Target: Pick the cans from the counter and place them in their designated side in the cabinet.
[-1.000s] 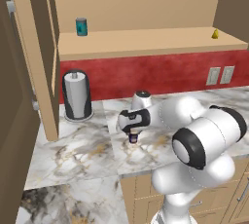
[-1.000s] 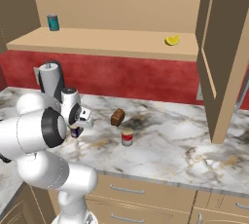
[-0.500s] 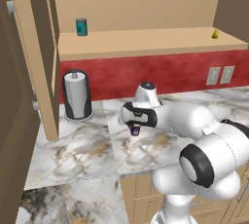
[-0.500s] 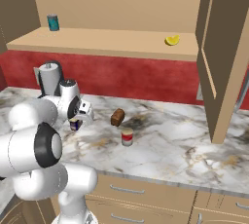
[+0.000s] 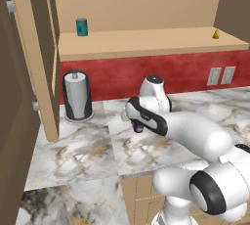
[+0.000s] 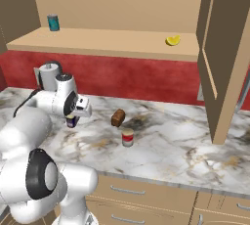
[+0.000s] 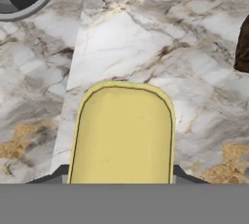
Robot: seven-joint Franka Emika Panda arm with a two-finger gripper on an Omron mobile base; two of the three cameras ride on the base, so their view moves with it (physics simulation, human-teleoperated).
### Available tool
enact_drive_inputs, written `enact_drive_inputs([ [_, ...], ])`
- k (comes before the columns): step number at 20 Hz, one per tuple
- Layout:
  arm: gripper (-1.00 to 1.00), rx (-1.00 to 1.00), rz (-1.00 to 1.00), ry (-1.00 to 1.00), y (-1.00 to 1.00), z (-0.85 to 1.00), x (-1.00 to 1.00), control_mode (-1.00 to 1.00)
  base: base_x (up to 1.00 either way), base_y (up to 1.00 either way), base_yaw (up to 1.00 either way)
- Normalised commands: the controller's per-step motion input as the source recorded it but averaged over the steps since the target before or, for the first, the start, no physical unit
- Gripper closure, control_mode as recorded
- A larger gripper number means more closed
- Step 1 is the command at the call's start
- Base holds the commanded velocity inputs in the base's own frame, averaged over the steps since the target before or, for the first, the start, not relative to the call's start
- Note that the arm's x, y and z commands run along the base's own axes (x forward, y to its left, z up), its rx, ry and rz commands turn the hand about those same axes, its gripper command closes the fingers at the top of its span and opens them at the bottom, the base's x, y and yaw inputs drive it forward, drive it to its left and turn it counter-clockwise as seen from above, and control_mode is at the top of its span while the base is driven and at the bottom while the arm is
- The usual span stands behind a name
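My gripper (image 5: 138, 123) (image 6: 72, 117) is shut on the dark blue can (image 5: 138, 127) (image 6: 71, 121) and holds it upright just over the left part of the marble counter (image 5: 88, 146) (image 6: 171, 146). In the hand view the can's yellow label (image 7: 121, 135) stands between my fingertips (image 7: 53, 175). The red can with a white band (image 6: 127, 137) stands on the counter to the right of my hand. Above, the cabinet shelf (image 5: 146, 40) (image 6: 107, 43) runs the full width.
A teal can (image 5: 81, 27) (image 6: 53, 22) stands at the shelf's left end, a small yellow object (image 5: 215, 34) (image 6: 172, 40) at its right. A brown block (image 6: 117, 117) (image 7: 242, 47) lies near the red can. A dark cylinder (image 5: 77, 95) stands at the back left. Cabinet doors (image 5: 39, 48) (image 6: 224, 57) hang open.
The hand has risen a little with the dark blue can in its grip. The arm's elbow has swung down and to the right. The red can and the brown block stay put.
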Motion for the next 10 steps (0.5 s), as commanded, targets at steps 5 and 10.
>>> enact_drive_inputs([
  [5,1.00,0.00,0.00,0.00,-0.01,0.16,-0.54,-1.00,0.00,0.00,0.00],
  [10,1.00,0.00,0.00,-0.01,-0.06,0.19,-0.58,-1.00,0.00,0.00,0.00],
])
